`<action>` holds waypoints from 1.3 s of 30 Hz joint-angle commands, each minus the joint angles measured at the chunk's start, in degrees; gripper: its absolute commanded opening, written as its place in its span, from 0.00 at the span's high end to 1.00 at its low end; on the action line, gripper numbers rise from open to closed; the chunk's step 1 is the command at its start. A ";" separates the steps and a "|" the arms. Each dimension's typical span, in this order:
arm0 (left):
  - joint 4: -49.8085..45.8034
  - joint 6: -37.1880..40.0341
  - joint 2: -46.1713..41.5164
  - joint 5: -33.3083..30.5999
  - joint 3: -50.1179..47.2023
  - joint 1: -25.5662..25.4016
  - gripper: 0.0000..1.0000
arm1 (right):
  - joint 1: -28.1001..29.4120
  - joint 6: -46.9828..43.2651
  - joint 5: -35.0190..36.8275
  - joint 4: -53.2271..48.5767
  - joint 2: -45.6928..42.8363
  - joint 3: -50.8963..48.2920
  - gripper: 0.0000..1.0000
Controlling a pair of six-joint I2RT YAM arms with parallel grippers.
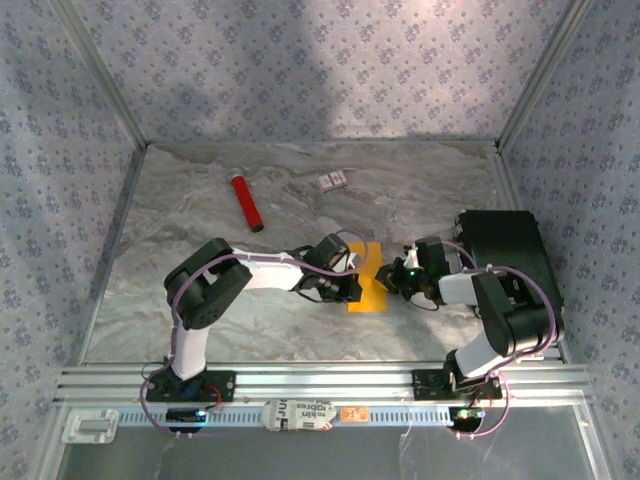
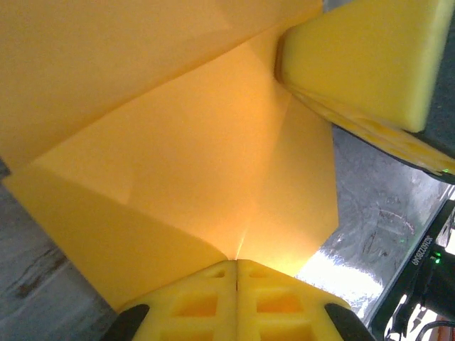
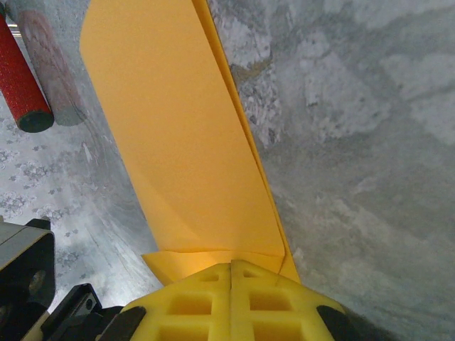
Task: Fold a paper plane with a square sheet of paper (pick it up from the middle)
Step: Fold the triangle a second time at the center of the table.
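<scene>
The orange-yellow sheet of paper (image 1: 367, 296) is folded into a narrow layered strip at the table's middle, held between both grippers. My left gripper (image 1: 353, 277) meets it from the left and my right gripper (image 1: 391, 279) from the right. In the left wrist view the creased paper (image 2: 185, 163) runs into the left gripper (image 2: 236, 261), whose jaws are shut on its edge. The right arm's yellow fingers (image 2: 362, 57) show at the upper right there. In the right wrist view the long strip (image 3: 178, 142) ends in the right gripper (image 3: 232, 264), shut on a folded end. I cannot tell whether it has the paper plane's point.
A red cylindrical tube (image 1: 247, 203) lies at the back left and also shows as the red tube (image 3: 21, 85) in the right wrist view. A small white card (image 1: 332, 181) lies at the back. A black box (image 1: 505, 250) stands at the right edge. Patterned walls enclose the marble table (image 1: 150, 280).
</scene>
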 commanded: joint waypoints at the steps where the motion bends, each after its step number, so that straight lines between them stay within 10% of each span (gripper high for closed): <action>1: -1.69 1.24 1.01 -2.40 -3.28 -0.43 0.95 | -0.51 -1.22 4.87 -5.46 0.63 -1.38 1.00; 39: -1.87 1.20 -3.09 -2.48 -7.00 -0.69 0.94 | -0.60 -1.18 5.03 -6.09 -0.70 -1.46 1.00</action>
